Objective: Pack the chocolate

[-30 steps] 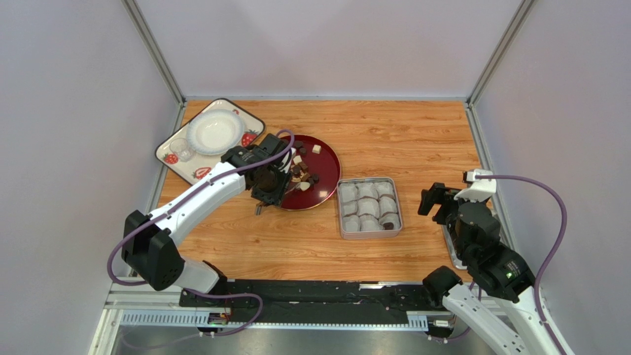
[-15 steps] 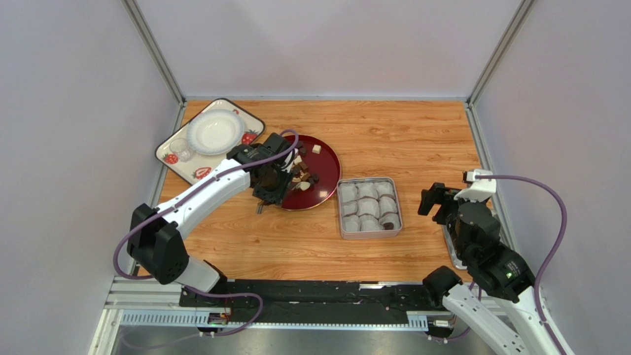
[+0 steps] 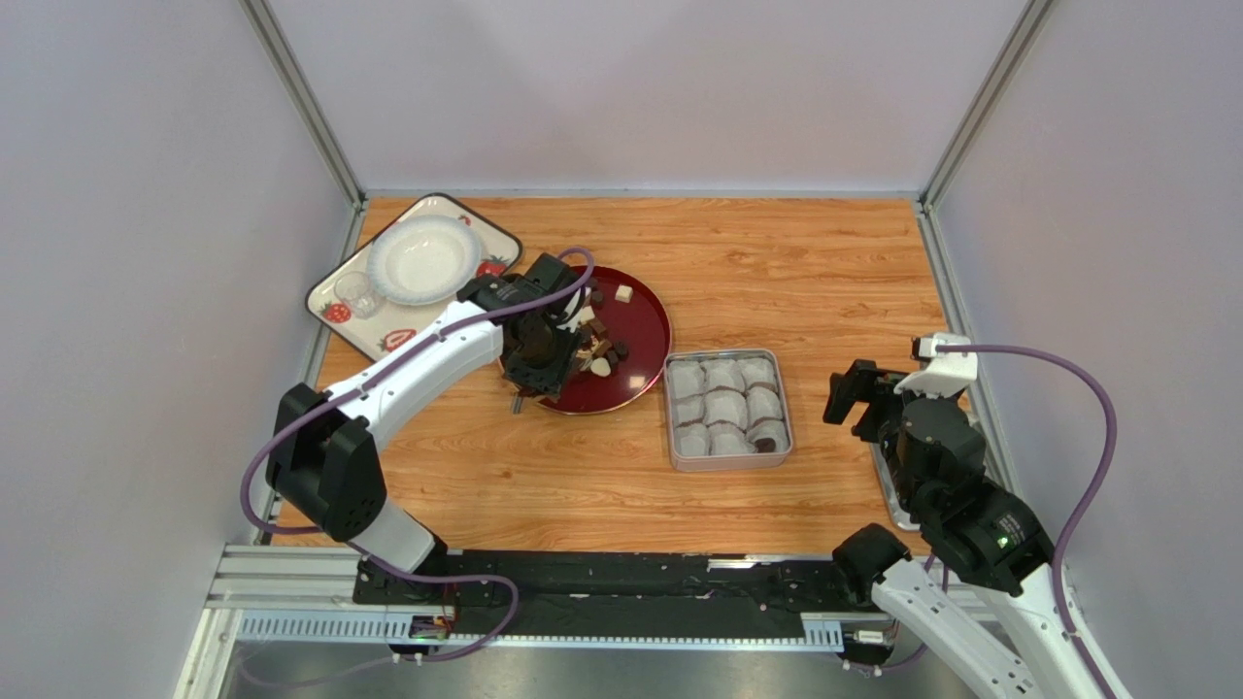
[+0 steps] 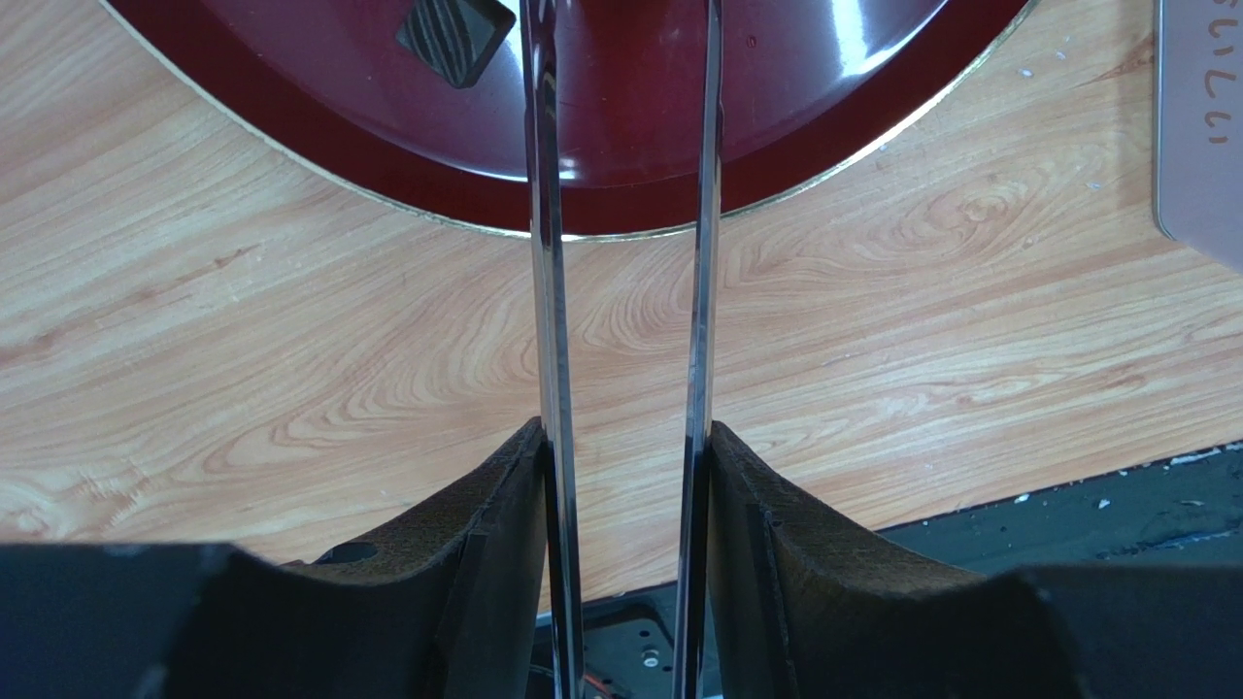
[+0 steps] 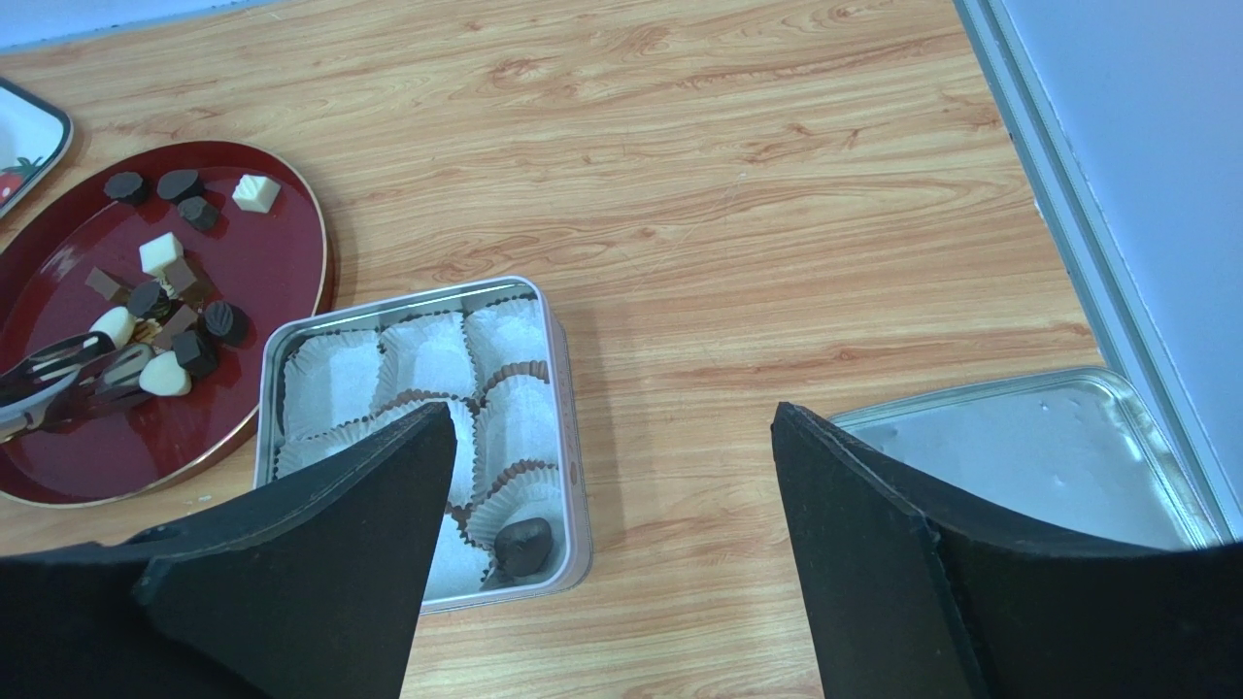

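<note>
The chocolate [image 3: 598, 347] is several small dark and cream pieces on a round red plate [image 3: 647, 310], also in the right wrist view [image 5: 161, 284]. One dark piece [image 5: 525, 543] sits in a paper cup at the near right corner of the square grey tin [image 3: 730, 462]. My left gripper [image 3: 528, 357] is shut on metal tongs [image 4: 547, 291], whose blades reach over the plate's near rim [image 4: 657, 204] beside a dark square piece [image 4: 455, 32]. The tong tips are out of the left wrist view. My right gripper [image 5: 610, 423] is open and empty, right of the tin.
A strawberry-patterned tray [image 3: 358, 313] at the back left holds a white plate [image 3: 423, 259] and a small glass. The tin's lid [image 5: 1021, 452] lies by the right wall. Grey walls enclose the table on three sides.
My left arm has moved only slightly and is still over the red plate with the tongs. The right arm has not moved.
</note>
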Tool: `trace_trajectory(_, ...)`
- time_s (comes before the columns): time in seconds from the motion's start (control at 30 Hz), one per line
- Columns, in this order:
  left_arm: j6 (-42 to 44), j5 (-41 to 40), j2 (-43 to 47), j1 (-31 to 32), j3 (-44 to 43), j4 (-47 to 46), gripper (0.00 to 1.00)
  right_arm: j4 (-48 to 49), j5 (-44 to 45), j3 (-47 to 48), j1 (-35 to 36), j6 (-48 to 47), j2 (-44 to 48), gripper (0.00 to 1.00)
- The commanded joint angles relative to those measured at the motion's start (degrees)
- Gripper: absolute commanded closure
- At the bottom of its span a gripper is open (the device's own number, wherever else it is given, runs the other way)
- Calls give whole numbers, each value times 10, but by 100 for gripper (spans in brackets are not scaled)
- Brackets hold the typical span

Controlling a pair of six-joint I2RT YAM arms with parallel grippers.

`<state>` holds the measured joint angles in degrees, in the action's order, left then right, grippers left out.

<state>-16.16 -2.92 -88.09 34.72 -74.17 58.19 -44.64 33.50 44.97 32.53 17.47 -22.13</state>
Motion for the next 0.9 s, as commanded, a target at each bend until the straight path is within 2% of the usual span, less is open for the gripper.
trace_trajectory(0.0, 10, 14, -4, -3, -23, -7, 51, 25, -1, 1, -1, -9, 4, 16)
trace_trajectory(0.07, 6, 18, 4, -2, -23, -1, 54, 25, -1, 2, -1, -9, 4, 16)
trace_trajectory(0.2, 1, 19, 25, -2, -25, 10, 66, 25, -1, 1, -1, -8, 4, 16)
trace_trajectory(0.3, -4, 22, 45, -2, -33, 26, 67, 25, 0, 1, -1, -9, 4, 16)
trace_trajectory(0.33, -5, 25, 56, -2, -34, 33, 72, 26, -1, 1, -1, -9, 3, 16)
trace_trajectory(0.6, -8, 97, 99, 5, -70, 39, 73, 26, 0, 2, -1, -9, 5, 16)
trace_trajectory(0.7, -10, 99, 97, 32, -97, 39, 72, 28, 0, 2, -2, -9, 6, 16)
trace_trajectory(0.87, -15, 98, 55, 113, -146, 32, 71, 27, 2, 2, -1, -8, 7, 16)
